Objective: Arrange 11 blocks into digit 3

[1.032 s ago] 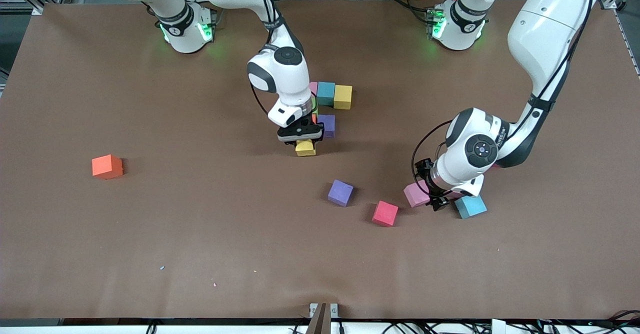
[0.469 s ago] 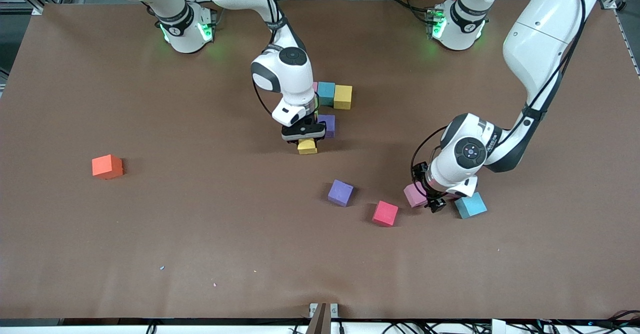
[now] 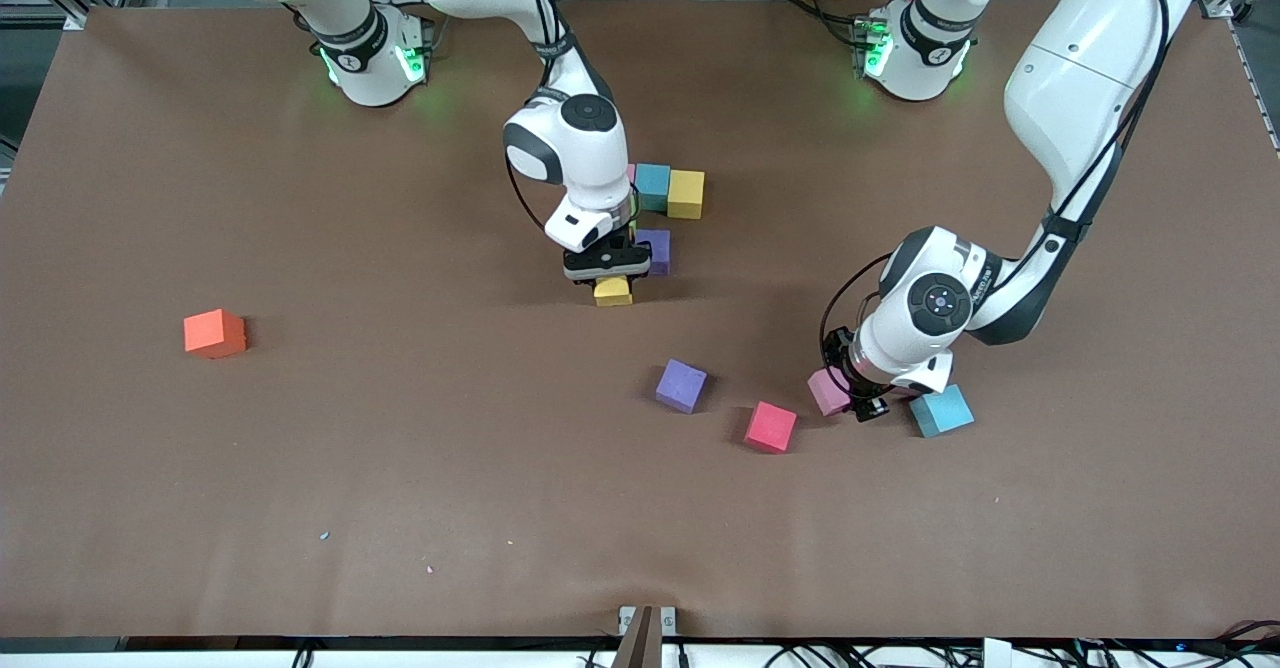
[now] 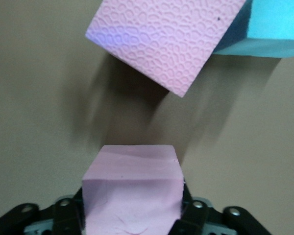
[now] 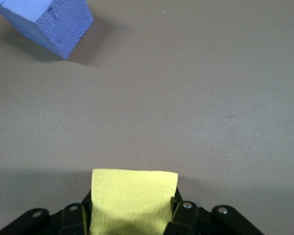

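Note:
My left gripper (image 3: pixel 858 393) is down at the mat, closing on a pink block (image 4: pixel 132 186); its uncovered part (image 3: pixel 824 392) shows beside the wrist. Just past it lie a second pink block (image 4: pixel 161 39) and, touching that one, a teal block (image 3: pixel 940 411). My right gripper (image 3: pixel 607 273) is shut on a yellow block (image 3: pixel 612 293), low at the mat, nearer the front camera than a purple block (image 3: pixel 657 248). Farther back sit a teal block (image 3: pixel 652 186) and a yellow block (image 3: pixel 686 194) side by side. The right wrist hides part of this group.
Loose blocks on the brown mat: an orange one (image 3: pixel 214 333) toward the right arm's end, a purple one (image 3: pixel 681 385) and a red one (image 3: pixel 770 426) between the two grippers, nearer the front camera. The right wrist view shows a purple block (image 5: pixel 49 24).
The left gripper has sunk lower and its fingers are closing on the pink block. The right gripper has barely shifted with the yellow block.

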### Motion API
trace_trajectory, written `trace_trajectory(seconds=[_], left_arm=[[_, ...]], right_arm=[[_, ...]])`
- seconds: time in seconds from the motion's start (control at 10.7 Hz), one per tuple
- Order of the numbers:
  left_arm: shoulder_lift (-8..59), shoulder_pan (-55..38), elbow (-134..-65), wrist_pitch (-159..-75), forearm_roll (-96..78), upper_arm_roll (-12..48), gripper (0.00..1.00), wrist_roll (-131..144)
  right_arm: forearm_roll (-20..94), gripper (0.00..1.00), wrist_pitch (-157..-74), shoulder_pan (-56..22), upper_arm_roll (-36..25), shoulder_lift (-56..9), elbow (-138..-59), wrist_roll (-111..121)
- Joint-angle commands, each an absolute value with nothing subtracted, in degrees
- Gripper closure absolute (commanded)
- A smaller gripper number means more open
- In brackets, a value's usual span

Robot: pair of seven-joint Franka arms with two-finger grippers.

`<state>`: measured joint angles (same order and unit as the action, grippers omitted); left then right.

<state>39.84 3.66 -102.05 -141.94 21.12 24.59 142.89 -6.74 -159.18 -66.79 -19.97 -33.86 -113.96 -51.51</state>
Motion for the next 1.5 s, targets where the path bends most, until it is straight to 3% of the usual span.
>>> trace_trajectory(seconds=[0.0,0.75,1.03,1.41], left_arm=[[39.2,3.7,-102.0,-142.6,23.0,24.5,1.0,143.8],[33.0,3.8,-109.4,-141.3,23.0,31.1,1.0,132.5],[32.9,4.0,-109.3,-134.3,23.0,36.0,1.0,130.0],[33.6,3.4,-109.6,-131.8,22.9,39.5,1.0,130.9]], right_arm=[[-7.9,1.0,-158.6,-68.3,-21.1,-34.3,-113.3,-54.0],[-8.1,1.0,-158.6,-68.0,-21.1,-34.5,-112.9,-55.5],[-8.1,1.0,-158.7,-68.3,-21.1,-35.1,-112.6,-56.2],[-8.0,1.0,-158.7,-68.4,-21.0,-35.1,-112.5,-56.2]])
